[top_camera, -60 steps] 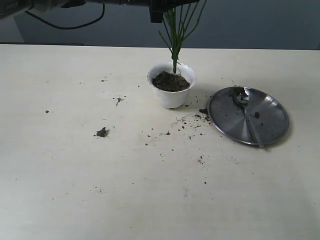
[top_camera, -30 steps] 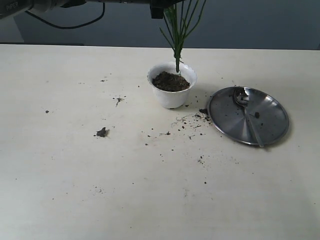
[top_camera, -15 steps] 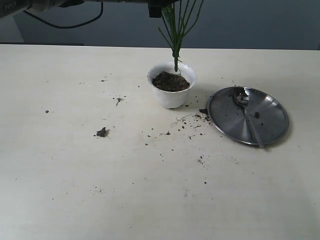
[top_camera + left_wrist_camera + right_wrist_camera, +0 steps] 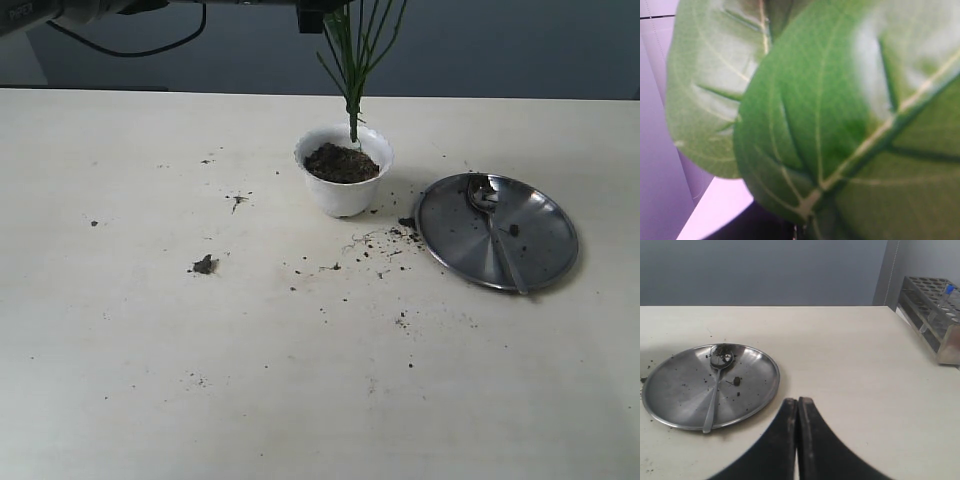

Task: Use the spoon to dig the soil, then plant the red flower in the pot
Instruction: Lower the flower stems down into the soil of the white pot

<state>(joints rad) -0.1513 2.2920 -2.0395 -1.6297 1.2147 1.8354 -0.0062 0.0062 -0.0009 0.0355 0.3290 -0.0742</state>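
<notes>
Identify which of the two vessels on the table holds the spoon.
The flat round steel plate beside the white pot: the spoon lies across it, whereas the pot holds soil and green stems.

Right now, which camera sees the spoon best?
The right wrist view: the spoon is close and whole, lying on the steel plate with soil crumbs in its bowl. The exterior view shows the spoon smaller. The left wrist view shows only green leaves.

I believe I work in a lab: a rack for test tubes [image 4: 932, 315] stands on the plain cream table [image 4: 850, 355], one blue-capped tube [image 4: 946, 291] in it, before a bare grey-blue wall [image 4: 765, 270].
</notes>
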